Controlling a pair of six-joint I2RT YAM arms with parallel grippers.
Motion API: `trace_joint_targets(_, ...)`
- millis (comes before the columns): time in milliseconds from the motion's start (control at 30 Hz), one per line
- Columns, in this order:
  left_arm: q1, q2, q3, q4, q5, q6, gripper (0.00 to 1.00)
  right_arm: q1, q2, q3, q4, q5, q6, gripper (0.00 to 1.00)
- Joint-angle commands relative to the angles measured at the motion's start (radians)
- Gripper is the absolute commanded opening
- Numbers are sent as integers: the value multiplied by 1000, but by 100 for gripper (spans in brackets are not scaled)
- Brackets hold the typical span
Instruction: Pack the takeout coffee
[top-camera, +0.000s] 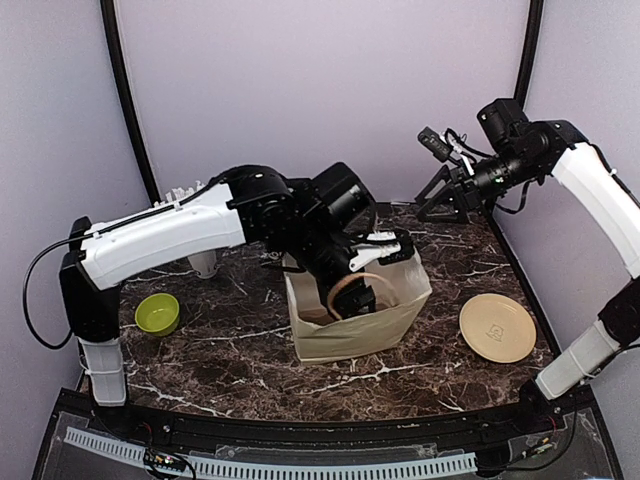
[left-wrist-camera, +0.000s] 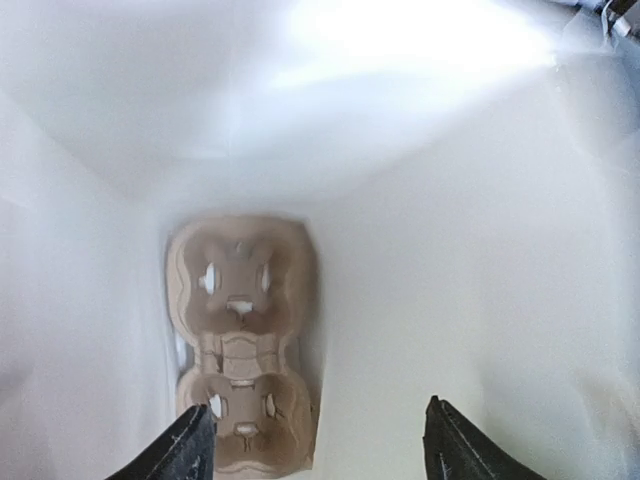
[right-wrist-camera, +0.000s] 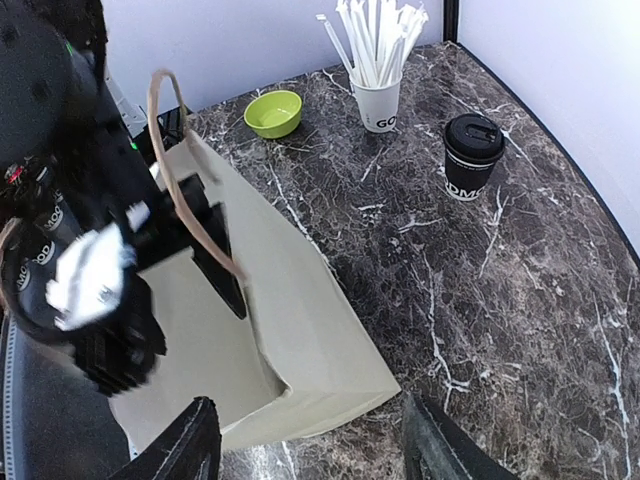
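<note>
Left gripper (left-wrist-camera: 315, 448) is hanging inside the bag (top-camera: 350, 335), jaws spread wide and gripping nothing. A cardboard carrier (left-wrist-camera: 243, 340) is lying on the bag floor below it. Right gripper (right-wrist-camera: 312, 450) is hovering high over the far right of the table (right-wrist-camera: 520, 300), jaws apart, empty. Coffee (right-wrist-camera: 472, 156) is standing upright on the table outside the bag, lid (right-wrist-camera: 473, 128) on, near the straw cup (right-wrist-camera: 379, 95). Bowl (top-camera: 157, 313) is sitting left of the bag, plate (top-camera: 497, 327) right.
</note>
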Motion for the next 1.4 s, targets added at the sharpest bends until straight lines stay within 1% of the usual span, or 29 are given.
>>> trace_joint_targets(0,-4,-142,31,98,-14,49,75,37,25,0,-16,-32,-56,62)
trace_joint_targets(100,0,-187,5,146,-1,49,79,66,44,9,-12,-31,-55,62)
trace_joint_targets(200,7,-209,-17,191,11,56,79,84,70,29,-12,-24,-57,62)
trace_joint_targets(367,8,-228,13,210,-63,58,77,89,92,67,-10,-20,-46,61)
trace_joint_targets(433,8,-283,-6,256,-80,61,77,89,104,87,-4,-3,-28,61)
trace_joint_targets(467,8,-303,-41,277,-101,64,77,91,113,99,-1,10,-20,61)
trace_joint_targets(500,8,-347,-63,335,-111,66,77,91,123,113,6,26,-10,60)
trace_joint_targets(533,8,-369,-118,369,-167,69,78,92,135,125,15,44,1,60)
trace_joint_targets(567,9,-417,-146,436,-198,69,80,96,146,134,22,59,7,60)
trace_joint_targets(600,15,-440,-210,473,-256,66,81,100,160,142,28,66,9,60)
trace_joint_targets(633,19,-483,-244,540,-279,62,84,105,170,147,31,66,6,60)
trace_joint_targets(700,41,-538,-332,621,-333,39,87,119,185,153,50,62,11,60)
trace_joint_targets(767,80,-579,-400,663,-355,-33,89,138,203,172,59,60,12,60)
trace_joint_targets(833,154,-606,-459,667,-331,-97,89,158,230,203,59,73,9,60)
trace_joint_targets(900,198,-625,-495,663,-322,-135,89,173,267,241,52,84,8,60)
trace_joint_targets(1033,232,-656,-556,665,-314,-157,89,198,349,309,44,87,15,58)
trace_joint_targets(1067,235,-664,-562,664,-312,-159,89,203,368,333,39,86,16,55)
trace_joint_targets(1167,245,-676,-589,665,-308,-160,89,212,421,387,11,67,10,38)
trace_joint_targets(1200,247,-681,-593,667,-307,-161,89,212,432,399,4,59,10,30)
trace_joint_targets(1267,250,-684,-604,667,-307,-160,89,212,439,410,1,55,9,8)
trace_joint_targets(1300,252,-684,-607,668,-305,-160,89,212,437,409,4,61,11,1)
trace_joint_targets(1367,255,-680,-610,666,-299,-156,89,209,429,405,-2,69,11,0)
